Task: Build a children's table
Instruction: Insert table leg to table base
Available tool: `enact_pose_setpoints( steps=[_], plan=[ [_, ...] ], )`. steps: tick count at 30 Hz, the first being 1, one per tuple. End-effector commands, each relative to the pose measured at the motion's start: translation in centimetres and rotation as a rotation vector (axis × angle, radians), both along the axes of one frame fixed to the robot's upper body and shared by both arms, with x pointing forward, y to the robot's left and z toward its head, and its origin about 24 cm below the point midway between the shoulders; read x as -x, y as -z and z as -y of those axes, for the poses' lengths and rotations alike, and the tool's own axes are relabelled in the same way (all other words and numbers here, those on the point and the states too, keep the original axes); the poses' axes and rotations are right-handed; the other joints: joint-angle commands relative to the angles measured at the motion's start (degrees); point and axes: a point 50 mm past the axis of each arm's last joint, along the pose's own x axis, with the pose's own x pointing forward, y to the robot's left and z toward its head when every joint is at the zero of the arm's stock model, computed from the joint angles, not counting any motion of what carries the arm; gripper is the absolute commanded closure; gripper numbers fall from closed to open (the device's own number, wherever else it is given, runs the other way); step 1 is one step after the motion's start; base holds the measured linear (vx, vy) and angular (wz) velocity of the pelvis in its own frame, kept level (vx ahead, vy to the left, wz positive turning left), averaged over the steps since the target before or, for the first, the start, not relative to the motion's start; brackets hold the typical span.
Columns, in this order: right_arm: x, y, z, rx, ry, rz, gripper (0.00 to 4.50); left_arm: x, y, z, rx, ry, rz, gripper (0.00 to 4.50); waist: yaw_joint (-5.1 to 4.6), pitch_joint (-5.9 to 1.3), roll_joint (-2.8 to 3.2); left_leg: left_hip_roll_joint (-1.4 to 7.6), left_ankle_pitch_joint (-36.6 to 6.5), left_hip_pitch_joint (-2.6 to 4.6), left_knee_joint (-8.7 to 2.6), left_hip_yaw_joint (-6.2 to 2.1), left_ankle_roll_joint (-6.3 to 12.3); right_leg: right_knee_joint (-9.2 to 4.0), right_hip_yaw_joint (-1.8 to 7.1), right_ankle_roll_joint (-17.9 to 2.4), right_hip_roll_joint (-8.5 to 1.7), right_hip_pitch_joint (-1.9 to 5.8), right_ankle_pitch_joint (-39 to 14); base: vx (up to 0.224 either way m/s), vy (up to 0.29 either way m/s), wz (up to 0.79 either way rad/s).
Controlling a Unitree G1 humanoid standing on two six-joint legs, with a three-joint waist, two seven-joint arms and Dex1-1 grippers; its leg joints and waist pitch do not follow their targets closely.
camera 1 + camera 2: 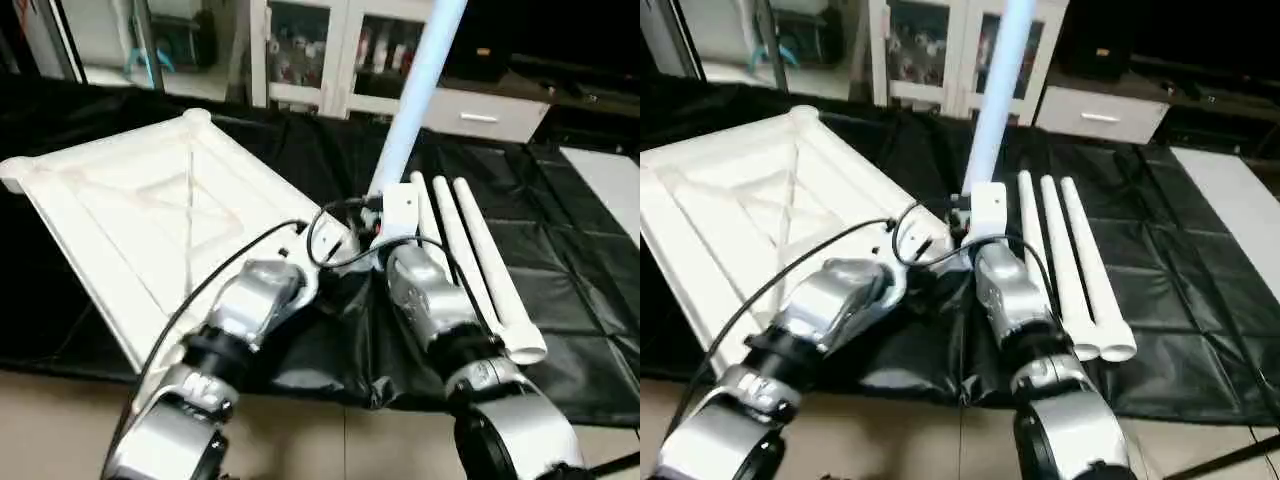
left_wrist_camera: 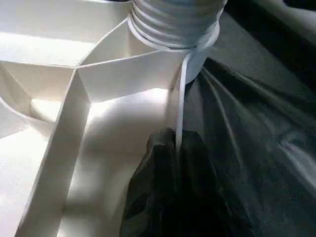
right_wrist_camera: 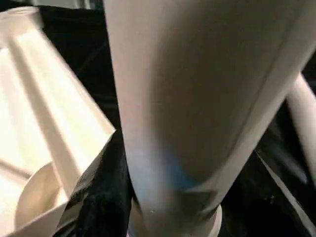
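The tabletop [image 1: 150,210] lies underside up on the black-covered worktable [image 1: 1200,260], ribs and X-brace showing. One leg [image 1: 415,95] stands nearly upright at the tabletop's near right corner, its long axis rising steeply and leaning slightly away toward the cabinets. Its threaded end [image 2: 173,22] is seen seated at the corner socket [image 2: 197,59]. The right gripper [image 3: 163,197] is clamped around this leg low down, just above the socket. The left gripper [image 2: 170,163] is pinched on the tabletop's thin edge wall just beside that same corner, fingers together on the rim. Three spare legs [image 1: 1070,265] lie side by side on the worktable, just to the right of the right forearm, long axes running away from the robot. The next move is judged to turn on the leg's axis being kept in line with the socket; the right arm is the nearer one.
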Motion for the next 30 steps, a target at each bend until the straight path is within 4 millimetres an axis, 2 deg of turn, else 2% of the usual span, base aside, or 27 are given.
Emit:
enact_pose_setpoints(
  steps=[1, 3, 5, 6, 9, 10, 12, 14, 15, 17, 19, 20, 25, 28, 29, 30],
  plan=[
    [3.7, 7.3, 0.7, 0.022, 0.045, -0.345, 2.64, -1.7, -5.8, 2.0, 0.145, 0.013, 0.233, 4.50, 0.11, -2.52, 0.13, 3.44, -20.3, 1.23, -4.30, -1.24, -2.02, -2.81, 1.87, -6.9, -3.18, 0.38, -12.1, 0.000, 0.000, 0.00],
    [3.5, 7.1, 0.3, 0.024, 0.049, -0.345, 2.64, -1.8, -6.1, 2.2, 0.154, -0.009, 0.238, 4.50, 0.33, -2.53, 0.00, 3.40, -19.1, 1.42, -4.00, -0.80, -1.19, -2.83, 1.96, -7.1, -3.06, 0.18, -11.9, 0.000, 0.000, 0.00],
    [3.4, 7.0, 0.1, 0.023, 0.046, -0.342, 2.64, -1.8, -6.0, 2.1, 0.147, -0.013, 0.233, 4.50, 0.56, -2.75, -0.22, 3.30, -17.3, 1.03, -3.65, -0.54, -0.64, -2.58, 2.02, -7.2, -3.19, 0.38, -12.0, 0.054, -0.030, 0.01],
    [3.3, 6.9, -0.2, 0.014, 0.038, -0.336, 2.64, -1.8, -5.8, 2.0, 0.138, -0.011, 0.226, 4.50, 0.74, -2.80, -0.35, 3.21, -15.4, 0.81, -3.39, -0.38, -0.22, -2.23, 2.08, -7.1, -3.08, 0.39, -10.1, 0.057, -0.032, -0.01],
    [3.1, 6.7, -0.5, 0.000, 0.021, -0.327, 2.64, -1.8, -5.5, 1.8, 0.131, -0.010, 0.217, 4.50, 1.15, -3.05, -0.22, 3.14, -11.6, 0.73, -2.92, -0.12, 0.50, -1.32, 2.05, -8.0, -2.81, 0.73, -4.4, 0.058, -0.038, -0.03],
    [3.0, 6.5, -0.6, -0.006, 0.007, -0.313, 2.64, -1.8, -5.5, 1.7, 0.132, -0.010, 0.214, 4.50, 1.31, -3.10, -0.55, 3.00, -9.5, 0.62, -2.60, 0.09, 1.04, -0.85, 2.07, -8.6, -2.64, 0.89, -1.3, 0.000, 0.000, 0.00],
    [2.8, 6.0, -0.9, -0.003, -0.028, -0.274, 2.64, -1.8, -5.4, 1.5, 0.131, -0.012, 0.210, 4.50, 1.47, -2.88, -0.44, 3.00, -8.5, 0.66, -2.43, 0.31, 1.96, -0.61, 2.13, -9.3, -2.57, 0.83, 0.9, 0.000, 0.000, 0.00],
    [2.7, 5.8, -1.0, -0.008, -0.039, -0.263, 2.64, -1.8, -5.4, 1.5, 0.130, -0.013, 0.209, 4.50, 1.46, -2.94, -0.33, 3.19, -9.6, 0.96, -2.43, 0.37, 1.99, -0.61, 2.01, -9.9, -2.51, 0.88, -0.6, 0.000, 0.000, 0.00],
    [2.5, 5.6, -1.0, -0.005, -0.049, -0.249, 2.29, -1.8, -5.4, 1.4, 0.130, -0.013, 0.208, 4.50, 1.42, -2.92, -0.32, 3.25, -10.5, 1.02, -2.49, 0.35, 1.68, -0.68, 2.00, -9.8, -2.47, 0.87, -1.9, 0.000, 0.000, 0.00],
    [2.2, 5.2, -1.0, 0.005, -0.067, -0.220, 1.94, -1.8, -5.3, 1.2, 0.128, -0.015, 0.207, 4.50, 1.38, -2.89, -0.24, 3.32, -11.4, 1.04, -2.58, 0.31, 1.19, -0.79, 1.98, -9.7, -2.53, 0.83, -3.2, 0.000, 0.000, 0.00],
    [1.9, 4.6, -1.0, 0.006, -0.088, -0.187, 1.91, -1.9, -5.3, 1.0, 0.126, -0.017, 0.207, 4.50, 1.31, -2.97, -0.10, 3.33, -12.3, 1.09, -2.57, 0.30, 0.70, -0.85, 1.99, -9.8, -2.54, 0.79, -3.9, 0.000, 0.000, 0.00],
    [1.8, 4.5, -1.0, 0.006, -0.094, -0.179, 1.73, -1.9, -5.3, 0.9, 0.126, -0.017, 0.208, 4.50, 1.30, -3.02, -0.32, 3.28, -11.8, 0.96, -2.48, 0.30, 0.74, -0.70, 1.97, -9.8, -2.52, 1.01, -3.3, 0.000, 0.000, 0.00],
    [1.0, 3.1, -0.7, 0.004, -0.121, -0.111, 1.28, -2.0, -5.4, 0.3, 0.123, -0.018, 0.213, 4.50, 1.32, -3.07, -0.33, 3.20, -10.1, 0.89, -2.24, 0.40, 1.33, -0.48, 1.96, -10.4, -2.52, 1.10, -2.1, 0.000, 0.000, 0.00],
    [0.5, 2.1, -0.3, -0.007, -0.149, -0.054, 1.08, -1.9, -5.4, -0.1, 0.120, -0.008, 0.212, 4.50, 1.44, -3.25, -0.43, 3.17, -7.5, 0.86, -1.81, 0.53, 2.68, 0.02, 1.97, -11.5, -2.48, 1.21, 1.2, 0.000, 0.000, 0.00],
    [0.4, 1.7, -0.2, -0.007, -0.169, -0.031, 0.90, -1.9, -5.4, -0.2, 0.117, -0.004, 0.210, 4.50, 1.51, -3.37, -0.30, 3.16, -5.6, 0.71, -1.59, 0.53, 3.43, 0.41, 1.96, -12.2, -2.47, 1.31, 3.8, 0.000, 0.000, 0.00],
    [0.4, 1.5, -0.1, -0.010, -0.179, -0.020, 0.90, -1.9, -5.3, -0.3, 0.115, -0.001, 0.208, 4.50, 1.58, -3.55, -0.36, 3.06, -3.4, 0.53, -1.21, 0.59, 4.18, 0.81, 1.94, -12.9, -2.35, 1.33, 6.6, 0.000, 0.000, 0.00]
  ],
)
